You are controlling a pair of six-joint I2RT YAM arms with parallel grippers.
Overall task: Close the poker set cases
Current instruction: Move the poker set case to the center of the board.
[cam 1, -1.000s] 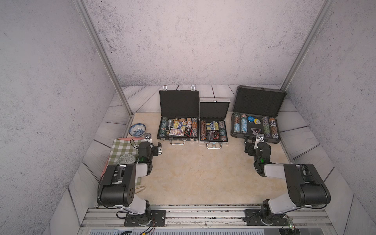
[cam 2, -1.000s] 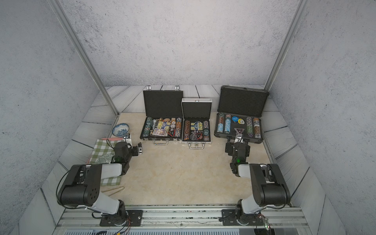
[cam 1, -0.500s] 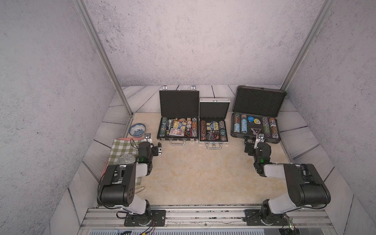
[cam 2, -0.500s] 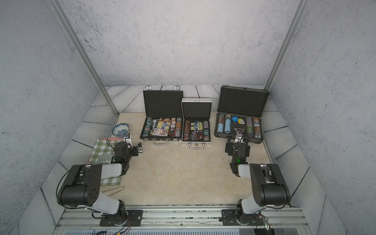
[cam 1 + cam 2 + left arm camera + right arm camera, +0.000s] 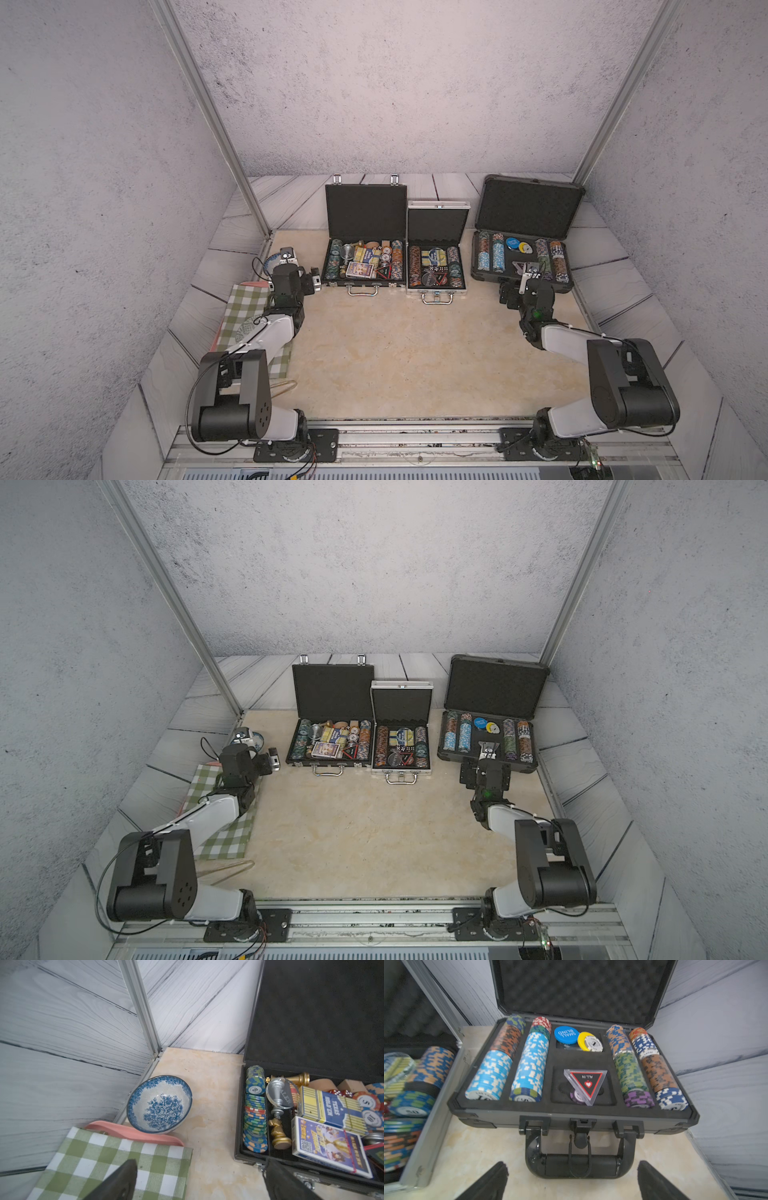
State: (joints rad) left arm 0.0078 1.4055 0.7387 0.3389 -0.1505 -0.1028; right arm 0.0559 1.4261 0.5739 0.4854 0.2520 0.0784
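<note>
The silver case (image 5: 436, 253) is taken as the landmark. It stands open with its lid upright and its handle turned toward the arms. Just beside it on its left the black flat case (image 5: 365, 245) is set, also open. Apart from it on its right the dark-grey case (image 5: 524, 232) is placed, with its lid raised and leaning back.

The left gripper (image 5: 200, 1161) is positioned beyond the black flat case from the silver case, at that case's front left corner. One finger (image 5: 278, 1178) is seen over the corner by a latch, the other over a green checked cloth (image 5: 116, 1163). The case is not touched. The jaws are spread wide and nothing is held. A blue floral bowl (image 5: 159, 1105) is seen behind the cloth, farther left of the silver case than the black flat case.

The right gripper (image 5: 572, 1164) is positioned to the right of the silver case, just in front of the dark-grey case's handle (image 5: 581, 1167). Its jaws are spread wide to either side of the handle and nothing is gripped.

In the dark-grey case, "SMALL BLIND" can be read on a blue disc (image 5: 566, 1034) and "ALL IN" on a triangular marker (image 5: 586, 1082). In the black flat case, "50" is printed on a chip (image 5: 255, 1090), "TEXAS" on a yellow-and-blue card box (image 5: 330, 1108), and the letters "ALER" on a clear disc (image 5: 282, 1095)
</note>
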